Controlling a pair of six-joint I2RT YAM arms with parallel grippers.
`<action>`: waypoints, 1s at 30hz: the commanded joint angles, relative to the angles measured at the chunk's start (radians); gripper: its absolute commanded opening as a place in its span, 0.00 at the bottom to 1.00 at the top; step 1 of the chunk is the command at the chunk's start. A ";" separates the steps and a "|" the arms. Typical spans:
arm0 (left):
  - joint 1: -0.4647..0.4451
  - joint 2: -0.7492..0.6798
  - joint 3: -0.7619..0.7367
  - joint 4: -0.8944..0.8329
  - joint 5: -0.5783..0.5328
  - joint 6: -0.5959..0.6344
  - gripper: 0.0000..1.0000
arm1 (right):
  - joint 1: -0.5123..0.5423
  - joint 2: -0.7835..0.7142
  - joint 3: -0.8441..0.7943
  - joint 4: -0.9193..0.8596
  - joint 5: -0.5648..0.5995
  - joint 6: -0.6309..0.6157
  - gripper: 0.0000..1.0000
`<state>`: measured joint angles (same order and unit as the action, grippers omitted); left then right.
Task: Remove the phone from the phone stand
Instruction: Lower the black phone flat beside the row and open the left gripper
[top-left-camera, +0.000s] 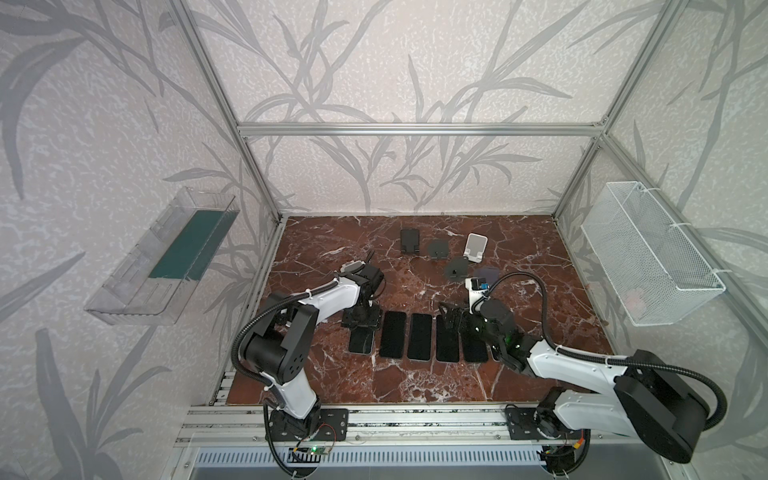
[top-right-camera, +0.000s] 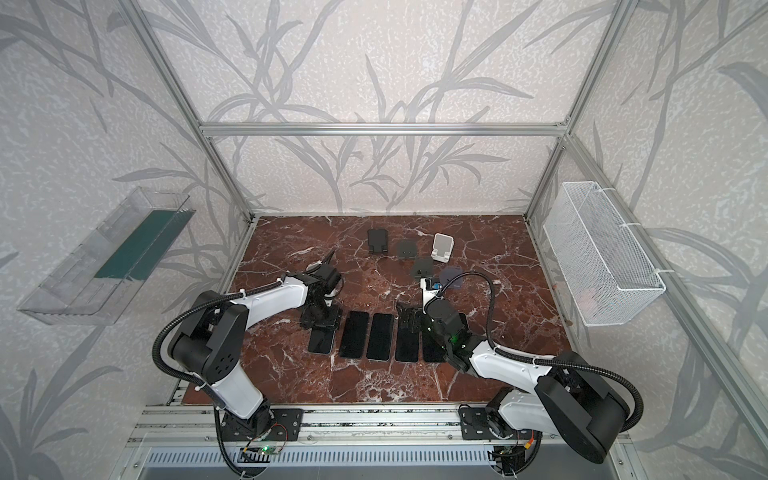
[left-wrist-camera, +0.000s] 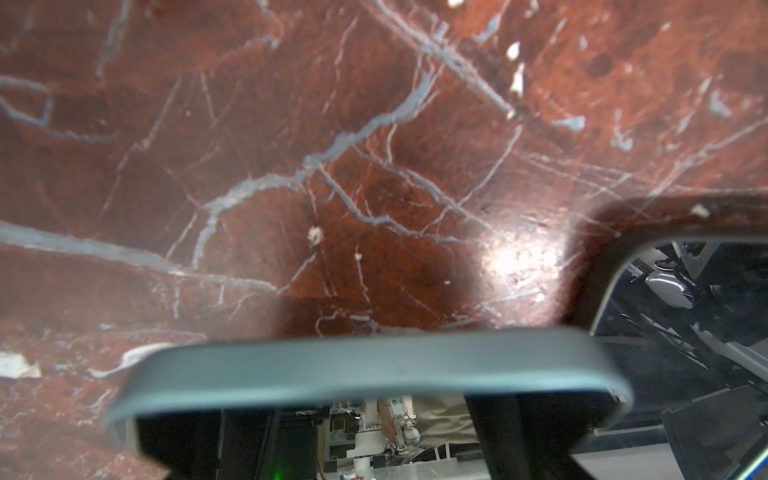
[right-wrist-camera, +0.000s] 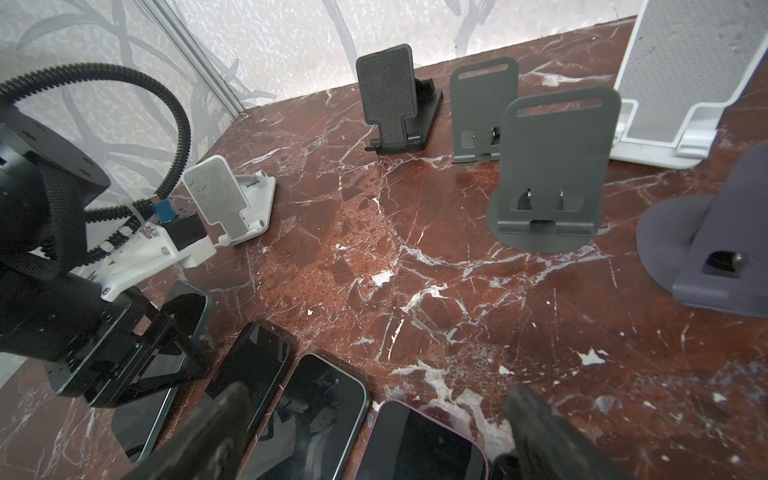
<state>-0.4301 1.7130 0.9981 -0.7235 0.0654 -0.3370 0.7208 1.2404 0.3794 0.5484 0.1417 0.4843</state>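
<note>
We take this for the last step: the phone (top-left-camera: 360, 343) is off the stand (right-wrist-camera: 232, 199) and is being set on the desk (top-left-camera: 519, 249). It sits at the left end of a row of other phones (top-left-camera: 419, 336), just beside its neighbour and parallel to it. The left gripper (top-left-camera: 360, 322) is pressed together on the phone's far end. In the left wrist view the phone's rim runs right across the fingers (left-wrist-camera: 249, 436). We cannot tell whether that end rests on the desk or hangs just above it.

The right gripper (top-left-camera: 452, 320) hovers spread over the right part of the row, holding nothing.

The next move, as we judge it, is to lower any last gap, open the left gripper and lift straight up, so the phone neither slides nor knocks its neighbour.

The phone is slim, with rounded corners, a grey-teal rim and dark glass facing up that mirrors the arm above. The small white stand is empty near the left arm, and the other stands (right-wrist-camera: 552, 166) behind look empty too.
</note>
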 joint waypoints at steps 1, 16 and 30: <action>0.005 0.034 -0.013 0.002 0.032 0.000 0.59 | 0.002 -0.007 0.015 -0.005 0.020 -0.010 0.96; -0.008 0.071 -0.001 -0.017 0.006 -0.008 0.70 | 0.002 0.006 0.019 -0.007 0.022 -0.001 0.96; -0.040 0.084 0.018 -0.049 -0.107 -0.013 0.73 | 0.002 -0.056 -0.002 -0.019 0.066 -0.012 0.96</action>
<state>-0.4538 1.7466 1.0374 -0.7654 0.0311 -0.3420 0.7208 1.2015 0.3794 0.5411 0.1825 0.4786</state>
